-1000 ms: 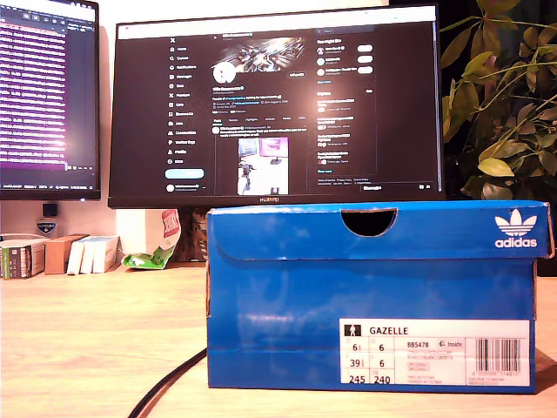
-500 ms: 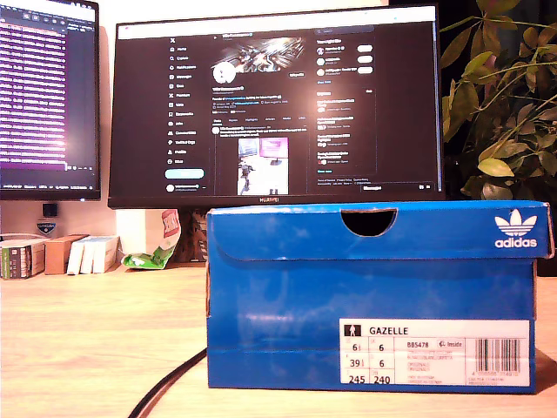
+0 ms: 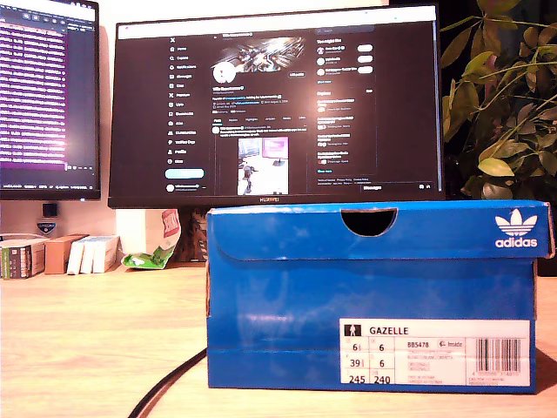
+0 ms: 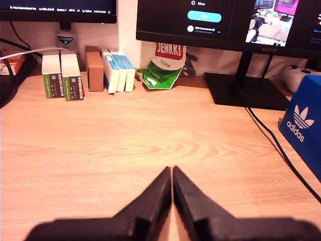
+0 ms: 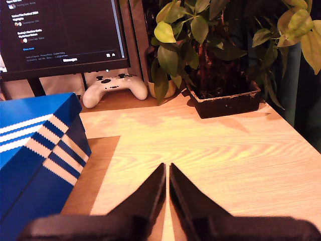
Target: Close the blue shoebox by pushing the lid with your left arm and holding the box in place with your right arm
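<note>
A blue Adidas shoebox (image 3: 370, 296) stands on the wooden desk in the exterior view, and its lid (image 3: 383, 228) lies down flat over the top. No arm or gripper shows in that view. My first gripper (image 4: 172, 170) hovers over bare desk with its fingers pressed together and nothing between them. A corner of the shoebox (image 4: 303, 125) sits off to one side of it, apart. My second gripper (image 5: 167, 165) is also shut and holds nothing, with the striped side of the shoebox (image 5: 35, 150) beside it, not touching.
Two monitors (image 3: 278, 104) stand behind the box, with a black cable (image 3: 170, 383) running across the desk. Small cartons (image 4: 62, 75), a green packet (image 4: 163, 68) and the monitor stand (image 4: 246, 90) line the back. A white game controller (image 5: 114, 88) and a potted plant (image 5: 225, 100) sit beyond the second gripper.
The shoebox and its lid have not moved. Only the picture on the monitor behind it has changed.
</note>
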